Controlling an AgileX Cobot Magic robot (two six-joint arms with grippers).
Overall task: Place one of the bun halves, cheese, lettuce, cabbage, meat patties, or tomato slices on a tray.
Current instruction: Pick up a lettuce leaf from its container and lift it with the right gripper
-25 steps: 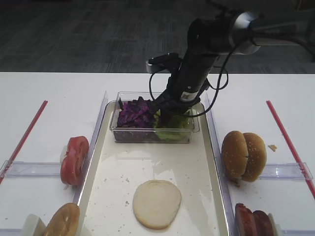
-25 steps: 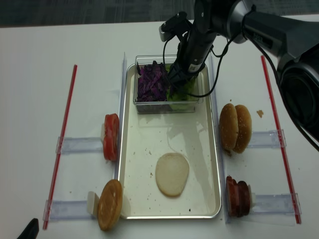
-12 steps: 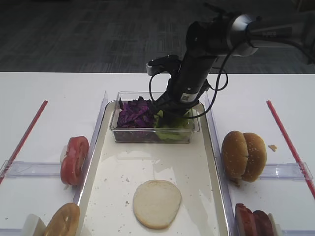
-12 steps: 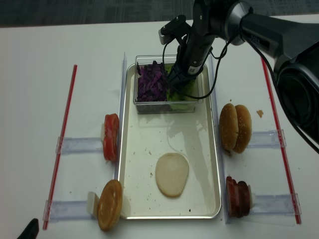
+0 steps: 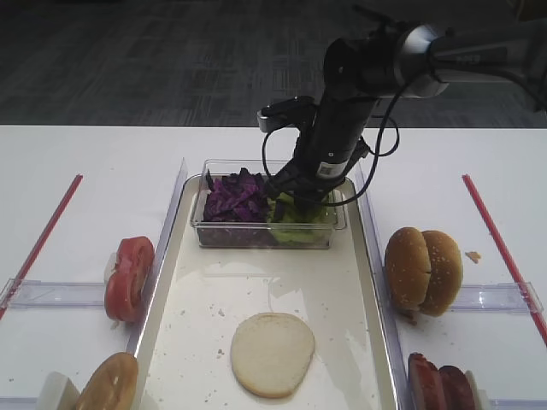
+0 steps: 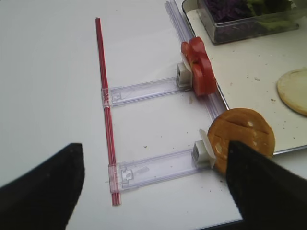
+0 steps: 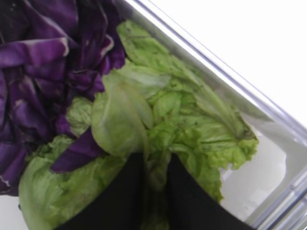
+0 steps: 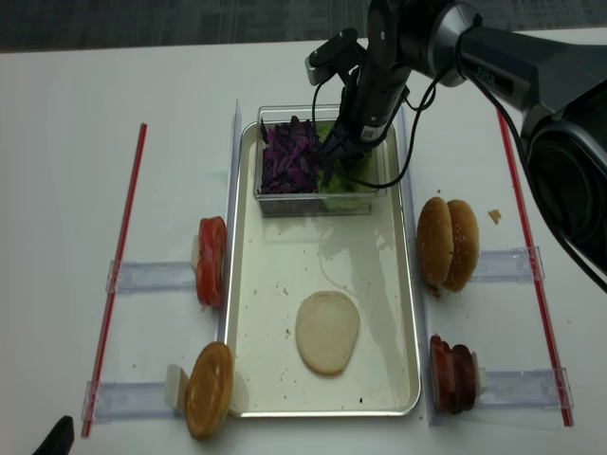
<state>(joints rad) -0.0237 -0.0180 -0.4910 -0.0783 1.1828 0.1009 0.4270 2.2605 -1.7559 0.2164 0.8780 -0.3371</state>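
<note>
Two dark fingers (image 7: 184, 201) of the right end effector (image 7: 156, 191) are pinched narrowly on a fold of light green lettuce (image 7: 192, 129), inside the clear tub (image 5: 267, 231) at the far end of the tray (image 5: 359, 325). Purple cabbage (image 5: 232, 196) fills the tub's left half, touching the lettuce. A pale bun disc (image 5: 272, 352) lies on the tray nearer the camera. Tomato slices (image 5: 128, 278) stand left of the tray, sesame bun halves (image 5: 423, 269) and meat patties (image 5: 440, 380) to the right, all on the white table (image 5: 85, 205). The left end effector (image 6: 153, 187) hovers with fingers spread wide, holding nothing.
</note>
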